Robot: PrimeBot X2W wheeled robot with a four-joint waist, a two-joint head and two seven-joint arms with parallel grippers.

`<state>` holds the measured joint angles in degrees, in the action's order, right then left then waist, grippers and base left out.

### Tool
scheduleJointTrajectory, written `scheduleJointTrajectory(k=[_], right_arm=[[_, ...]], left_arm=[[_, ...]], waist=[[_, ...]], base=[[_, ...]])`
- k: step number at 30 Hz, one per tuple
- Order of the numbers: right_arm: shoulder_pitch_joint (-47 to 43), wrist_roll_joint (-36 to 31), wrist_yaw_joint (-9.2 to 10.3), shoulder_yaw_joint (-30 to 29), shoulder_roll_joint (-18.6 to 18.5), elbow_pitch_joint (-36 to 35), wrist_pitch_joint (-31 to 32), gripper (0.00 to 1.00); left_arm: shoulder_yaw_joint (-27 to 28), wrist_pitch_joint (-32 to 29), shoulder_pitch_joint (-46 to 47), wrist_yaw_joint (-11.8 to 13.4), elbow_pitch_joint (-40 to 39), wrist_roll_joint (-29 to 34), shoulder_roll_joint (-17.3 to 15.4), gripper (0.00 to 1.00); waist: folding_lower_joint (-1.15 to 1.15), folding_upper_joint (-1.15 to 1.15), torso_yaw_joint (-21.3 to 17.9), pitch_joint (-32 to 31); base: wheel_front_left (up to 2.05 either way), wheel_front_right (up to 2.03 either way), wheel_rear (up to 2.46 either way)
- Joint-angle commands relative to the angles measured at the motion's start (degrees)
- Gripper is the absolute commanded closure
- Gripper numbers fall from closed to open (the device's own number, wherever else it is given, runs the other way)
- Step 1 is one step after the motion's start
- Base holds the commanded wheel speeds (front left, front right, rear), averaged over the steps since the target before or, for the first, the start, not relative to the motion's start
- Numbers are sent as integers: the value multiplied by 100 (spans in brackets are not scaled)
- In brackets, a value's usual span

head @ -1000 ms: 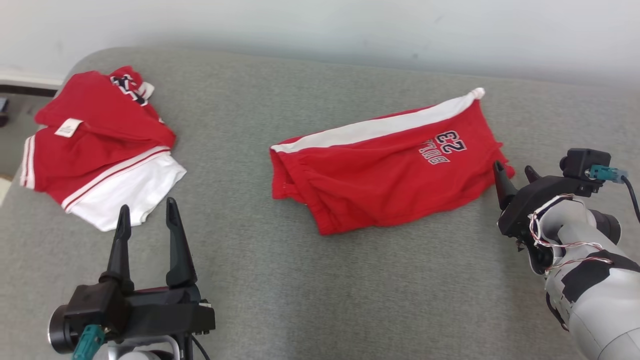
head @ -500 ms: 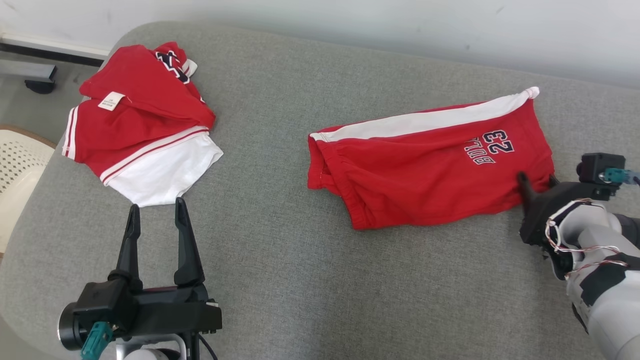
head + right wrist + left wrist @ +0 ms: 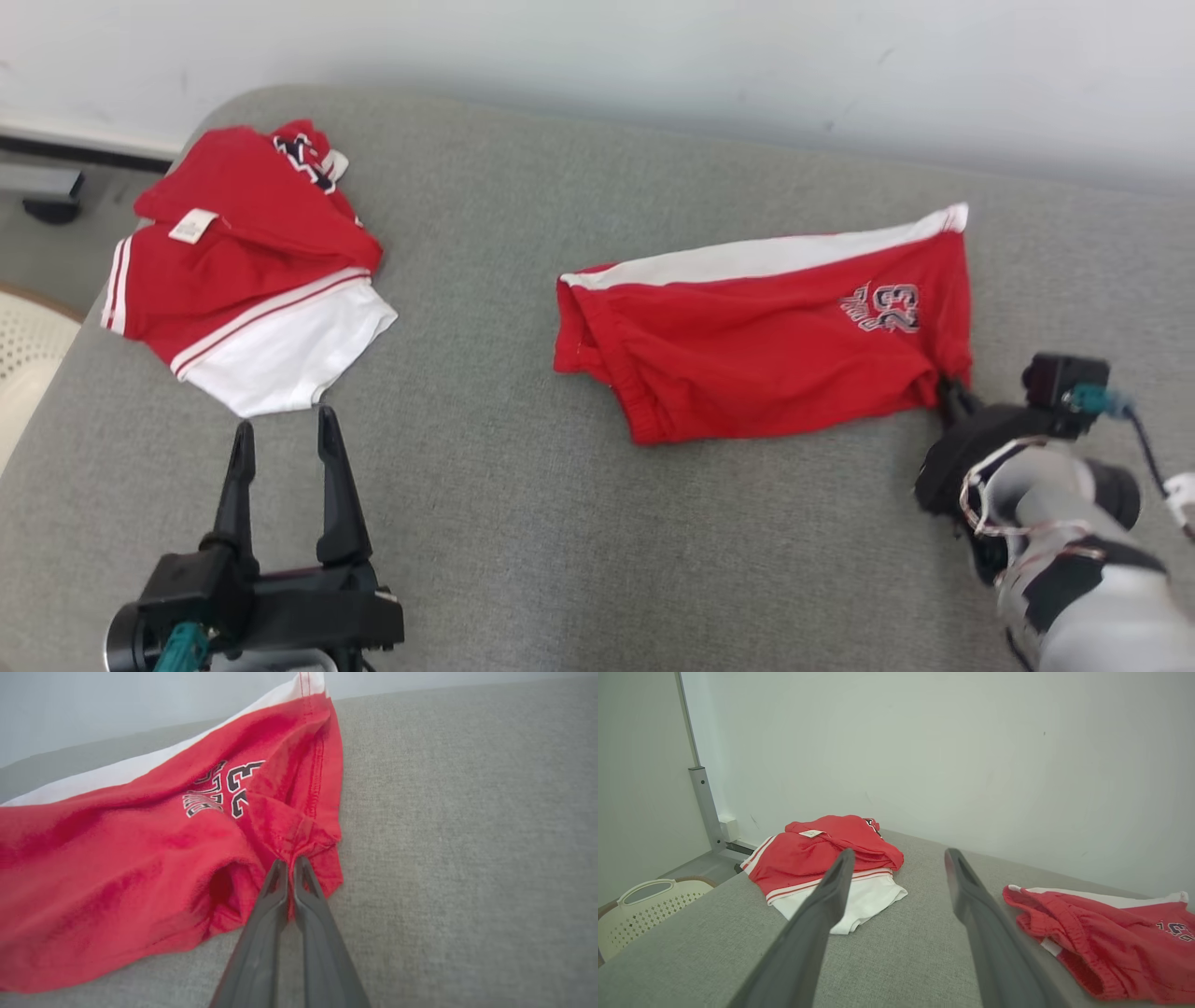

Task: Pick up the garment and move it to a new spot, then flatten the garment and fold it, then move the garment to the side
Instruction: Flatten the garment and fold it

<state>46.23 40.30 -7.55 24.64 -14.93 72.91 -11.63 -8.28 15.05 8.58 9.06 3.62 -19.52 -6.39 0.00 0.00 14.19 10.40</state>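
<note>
The garment [image 3: 766,345] is a pair of red shorts with a white side stripe and a "23" print, lying on the grey surface [image 3: 560,523] at centre right. My right gripper [image 3: 945,390] is shut on the garment's lower right corner; in the right wrist view the fingers [image 3: 299,877] pinch a bunched fold of the garment [image 3: 140,868]. My left gripper [image 3: 285,439] stands open at the lower left, nothing between its fingers. In the left wrist view the garment [image 3: 1101,933] lies at the right, past my left gripper [image 3: 899,856].
A second red and white garment [image 3: 243,271] lies crumpled at the far left of the grey surface, just beyond the left fingertips. A cream perforated basket [image 3: 23,355] stands off the left edge. A pale wall [image 3: 653,56] runs behind.
My right gripper has closed on the garment's lower right corner, bunching the cloth there. The head camera has shifted between frames. The left gripper stays open.
</note>
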Motion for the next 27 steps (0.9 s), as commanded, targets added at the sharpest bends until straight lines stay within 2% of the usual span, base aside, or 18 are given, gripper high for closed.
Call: scheduleJointTrajectory(k=[1,8,15,20,25,26,27], right_arm=[[-301,123,9,23,79,-165,-79,100],[-1029,222,9,321,11,-946,-205,100],[-1614,308,9,389,-306,-1578,-162,100],[-2099,419,9,234,-480,-1995,-45,100],[-2491,443,9,-34,-464,-2206,134,100],[-2526,394,9,-85,-462,-2225,125,93],[-2557,365,9,-146,-456,-2246,113,0]], left_arm=[[3,18,-156,-29,42,64,-18,0],[-54,-35,-344,-26,101,51,-66,0],[-79,-115,-492,-17,66,23,-133,0],[-94,-174,-647,7,-6,2,-181,0],[-130,-226,-731,35,-70,-23,-182,0],[-127,-226,-748,34,-77,-33,-188,0],[-123,-222,-753,29,-82,-45,-196,0]], waist=[[0,0,-252,-340],[0,0,-545,-666],[0,0,-689,-893],[0,0,-751,-1002],[0,0,-770,-995],[0,0,-777,-983],[0,0,-783,-972]], base=[[0,0,0],[0,0,0],[0,0,0],[0,0,0],[0,0,0],[0,0,0],[0,0,0]])
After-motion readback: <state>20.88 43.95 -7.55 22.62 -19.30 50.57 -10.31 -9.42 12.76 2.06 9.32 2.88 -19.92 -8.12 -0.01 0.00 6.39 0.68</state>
